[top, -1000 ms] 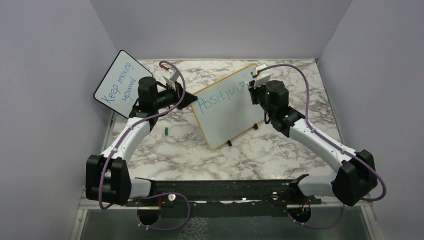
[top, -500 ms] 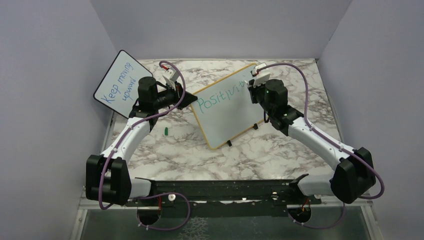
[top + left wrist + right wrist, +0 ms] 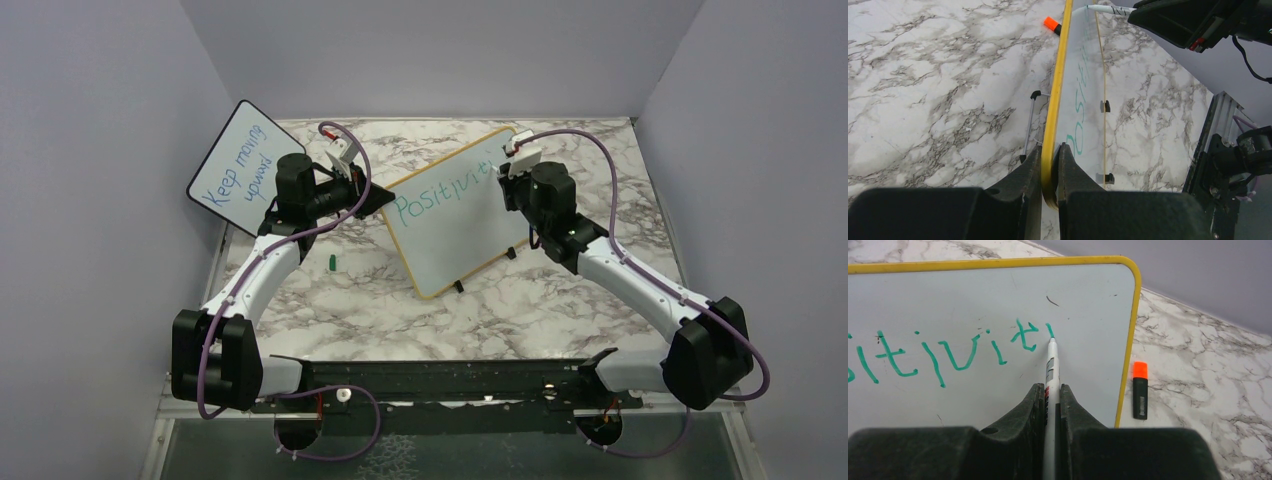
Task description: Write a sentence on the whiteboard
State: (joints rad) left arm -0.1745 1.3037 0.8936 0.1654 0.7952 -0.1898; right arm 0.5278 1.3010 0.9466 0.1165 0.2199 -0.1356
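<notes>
Slightly toward the far corner of the whiteboard (image 3: 455, 245) the right gripper (image 3: 512, 172) is found shifted since the earlier overhead frames, while the left arm is unchanged. From above, the board is seen standing tilted on the desk (image 3: 480, 320), near its middle. Its left edge is met by the left gripper (image 3: 377, 200). The sentence (image 3: 440, 192) is carried as far as "Positivit" in green, and the lower part of the board is blank. A smaller board (image 3: 235, 160) with blue writing is seen well to the left. In the left wrist view, the yellow frame is pinched between the left jaws, so the board is judged to be steadied. In the right wrist view, a white marker (image 3: 1050, 365) is clamped between the right jaws. Its green tip is pressed to the board just after the last "t", where a short new stroke is begun. An orange-capped marker (image 3: 1140, 390) is seen lying on the desk just beyond the frame. The first word is judged nearly complete; its last letter and the remaining words are left to be written.
</notes>
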